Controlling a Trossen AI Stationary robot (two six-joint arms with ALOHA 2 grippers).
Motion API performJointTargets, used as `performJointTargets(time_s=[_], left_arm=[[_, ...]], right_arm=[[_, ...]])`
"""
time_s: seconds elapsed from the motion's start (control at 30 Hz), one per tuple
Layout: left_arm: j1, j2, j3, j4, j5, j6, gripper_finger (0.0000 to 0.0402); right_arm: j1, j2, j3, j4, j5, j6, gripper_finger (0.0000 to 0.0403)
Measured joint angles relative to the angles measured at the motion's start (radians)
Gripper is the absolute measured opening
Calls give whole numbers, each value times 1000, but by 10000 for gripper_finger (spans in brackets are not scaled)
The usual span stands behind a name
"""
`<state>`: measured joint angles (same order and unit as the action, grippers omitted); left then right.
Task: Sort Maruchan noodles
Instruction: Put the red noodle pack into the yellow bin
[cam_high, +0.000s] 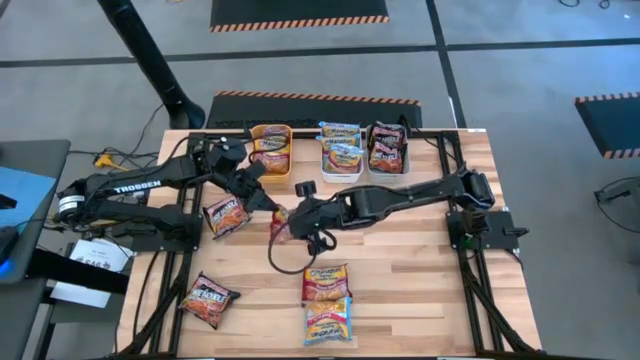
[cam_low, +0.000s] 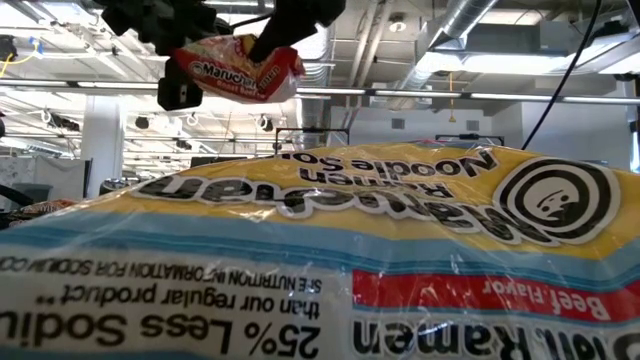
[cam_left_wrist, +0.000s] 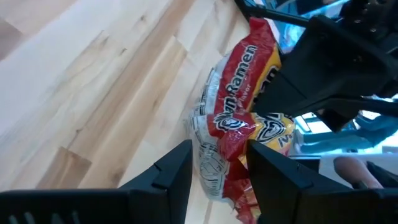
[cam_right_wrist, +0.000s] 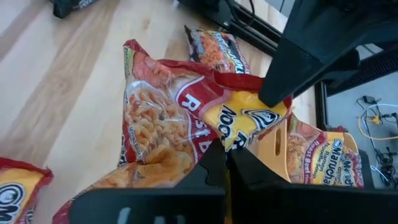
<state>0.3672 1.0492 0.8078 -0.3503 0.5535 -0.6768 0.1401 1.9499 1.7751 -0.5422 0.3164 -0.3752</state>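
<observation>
Gripping one crinkly red-and-yellow plastic ramen packet (cam_right_wrist: 180, 118) with the right gripper (cam_right_wrist: 225, 163) pinched shut, left gripper (cam_left_wrist: 219, 163) part-open around it, apparently for a mid-air handover.

Three bins (cam_high: 330, 150) line the table's (cam_high: 420, 280) far edge, with loose packets (cam_high: 327, 300) near its front.

The light is bright and even, from ceiling lamps (cam_low: 60, 95) above. Shadows on the table (cam_high: 400, 270) are soft. A packet (cam_low: 330, 260) very near the low camera looks blurred, with glare on its plastic. The wrist views are soft at the edges.
</observation>
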Motion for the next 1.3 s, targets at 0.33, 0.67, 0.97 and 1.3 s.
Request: performJointTargets(time_s=[0.33, 0.67, 0.97, 1.3], left_arm=[[-11, 0, 0, 71, 104, 1, 138], [-27, 0, 0, 81, 143, 39, 138], [-28, 0, 0, 80, 140, 96, 107], [-27, 0, 0, 80, 119, 116, 6]], right_arm=[[-7, 0, 18, 1, 0, -1, 8], [-19, 0, 18, 32, -3, -8, 8], [-23, 0, 18, 48, -3, -8, 8], [-25, 0, 17, 46, -1, -8, 8]])
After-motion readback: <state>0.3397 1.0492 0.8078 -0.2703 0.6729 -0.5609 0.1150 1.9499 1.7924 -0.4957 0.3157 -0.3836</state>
